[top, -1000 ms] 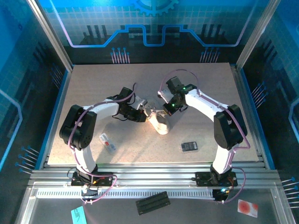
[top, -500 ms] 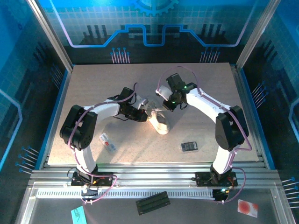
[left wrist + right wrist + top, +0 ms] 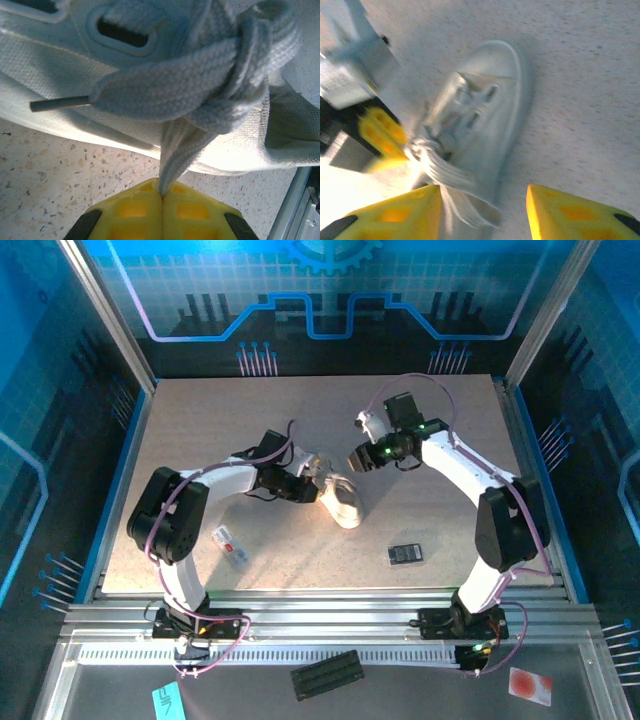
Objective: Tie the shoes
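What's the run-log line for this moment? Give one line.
left gripper: shut on lace | right gripper: open, over sneaker | sneaker: on table

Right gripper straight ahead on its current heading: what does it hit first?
Probably the lace of the shoe, lying just ahead of the right gripper with its open jaws; depth is unclear.

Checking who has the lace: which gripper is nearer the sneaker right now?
Left. The left gripper is right beside the sneaker, jaws shut on its lace. The right gripper hovers open, apart from it, off its far end.
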